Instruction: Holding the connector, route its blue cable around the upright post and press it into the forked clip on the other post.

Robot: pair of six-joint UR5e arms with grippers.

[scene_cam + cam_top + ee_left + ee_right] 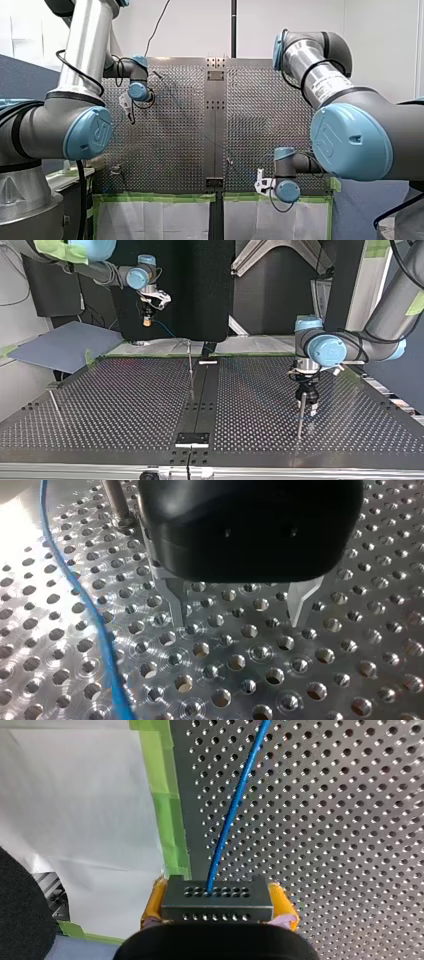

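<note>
In the right wrist view my right gripper (218,896) has its yellow pads (154,901) shut on a dark block connector (217,907). The blue cable (235,805) leaves the connector and runs ahead over the perforated plate. The top view shows that gripper (146,316) raised above the table's far edge, its cable (167,331) dropping toward a thin upright post (190,367). My left gripper (240,615) hangs open just above the plate, nothing between its metal fingers (178,605), with the cable (102,630) beside it. A second post (300,415) stands close to it (306,401).
Another thin post (54,406) stands at the top view's left. A dark centre strip (202,395) splits the perforated table. Green tape (167,810) and white sheeting (75,795) edge the plate by my right gripper (260,183). My left gripper (129,111) is over the front view's far left.
</note>
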